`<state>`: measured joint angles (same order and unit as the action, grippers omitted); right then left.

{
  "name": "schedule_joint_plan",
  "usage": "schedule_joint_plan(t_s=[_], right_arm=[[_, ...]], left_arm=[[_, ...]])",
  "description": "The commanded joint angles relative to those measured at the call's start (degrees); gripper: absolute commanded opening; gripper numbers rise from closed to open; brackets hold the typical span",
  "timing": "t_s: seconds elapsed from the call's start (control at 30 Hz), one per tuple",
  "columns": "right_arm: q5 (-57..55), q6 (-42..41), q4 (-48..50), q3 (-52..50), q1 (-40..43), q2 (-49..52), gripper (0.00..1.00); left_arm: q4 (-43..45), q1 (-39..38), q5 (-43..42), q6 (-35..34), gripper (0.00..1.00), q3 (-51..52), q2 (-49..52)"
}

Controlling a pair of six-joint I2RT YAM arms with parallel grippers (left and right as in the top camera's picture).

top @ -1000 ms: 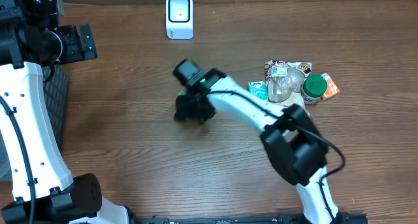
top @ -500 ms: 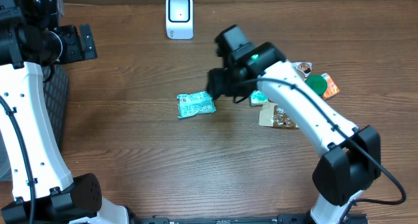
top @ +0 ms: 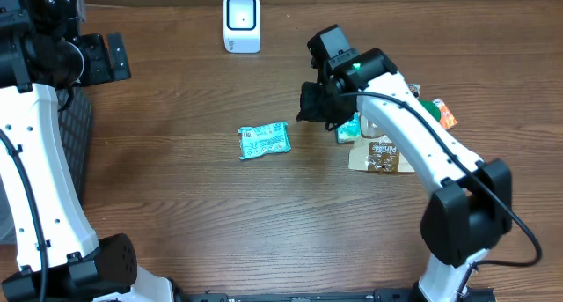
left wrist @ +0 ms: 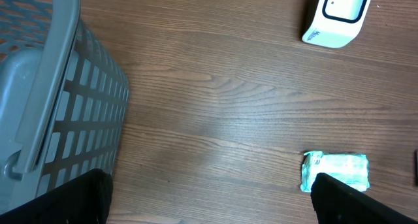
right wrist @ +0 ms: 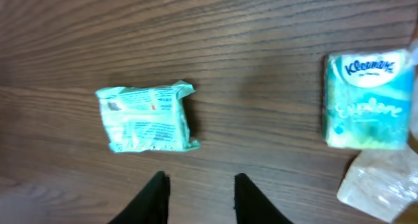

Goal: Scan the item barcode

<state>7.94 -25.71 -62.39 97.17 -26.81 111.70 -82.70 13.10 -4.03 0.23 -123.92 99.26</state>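
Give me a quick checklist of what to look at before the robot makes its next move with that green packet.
1. Green packet lies alone on the table, apart from the pile: ok.
2. Right gripper empty, fingers apart: ok.
3. Barcode facing up: cannot tell; print shows but is too blurred.
4. Scanner at the far edge, nothing in front: ok.
5. Left gripper open, off to the side: ok.

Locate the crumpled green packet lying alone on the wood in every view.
Overhead: the crumpled green packet lies near the middle of the picture.
Left wrist: the packet sits near the bottom right.
Right wrist: the packet sits left of centre.
Landmark: the white scanner stands at the top of the overhead view and top right in the left wrist view; the right wrist view misses it.
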Motion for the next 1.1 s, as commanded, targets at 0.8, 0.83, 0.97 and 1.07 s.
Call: schedule_joint_plan(t_s=[0.8,0.83,0.97,1.07], right_arm=[[-7.5,-9.9,21.1,0.3,-11.8,14.8,0.23],[-7.4,-9.9,21.5,0.3,-11.8,15.3,0.22],[-7.5,-9.7,21.8,0.3,-12.2,16.4,0.2],[-8.0,-8.5,21.8,0.3,-12.4,16.6,0.18]], left_arm=[[0.2,-0.4,0.2,1.1,1.0,-1.0,-0.2],[0.2,-0.4,0.2,1.1,0.99,-1.0,-0.2],[0.2,-0.4,0.2,1.1,1.0,-1.0,-0.2],[0.2,-0.4,0.2,1.1,1.0,-1.0,-0.2]])
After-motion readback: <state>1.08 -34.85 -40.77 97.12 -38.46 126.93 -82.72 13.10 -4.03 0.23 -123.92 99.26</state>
